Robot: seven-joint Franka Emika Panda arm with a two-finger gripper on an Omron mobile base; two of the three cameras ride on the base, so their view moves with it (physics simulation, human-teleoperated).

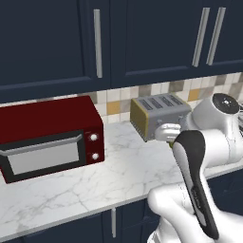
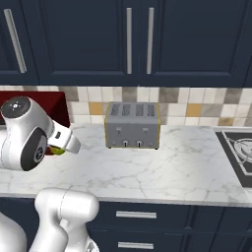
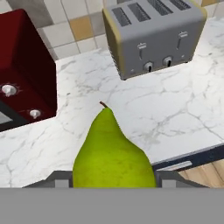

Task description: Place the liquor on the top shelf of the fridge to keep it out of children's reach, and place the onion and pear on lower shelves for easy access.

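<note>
- Cabinets (image 1: 142, 38), dark navy with long grey handles, run along the top of both base views, from 10 to 2 o'clock.
- Surface (image 1: 95, 185) of white marble with grey veins lies below them; a tiled backsplash (image 2: 187, 106) in cream, tan and grey stands behind it.
- Robot arm (image 1: 199, 161), white with dark joints, rises at 4 o'clock in the left base view and at 8 o'clock in the right base view.
- Dark red oven (image 1: 47, 135) with a grey glass door and two white knobs sits on the surface at 9 o'clock in the left base view.
- Grey four-slot toaster (image 2: 133, 125) with yellowish side edges stands against the backsplash, near the centre of the right base view and at 1 o'clock in the hand view.
- Black stove corner (image 2: 238, 150) shows at 3 o'clock in the right base view.
- Pear (image 3: 113, 153), yellow-green with a short brown stem, is raised above the surface at 6 o'clock in the hand view, its stem pointing toward 12. In the right base view a sliver of it peeks out beside the arm's wrist at 9 o'clock.
- End effector (image 3: 113, 181) is held partway apart and grips the pear, with a dark finger pressed against each side of the fruit's wide base.
</note>
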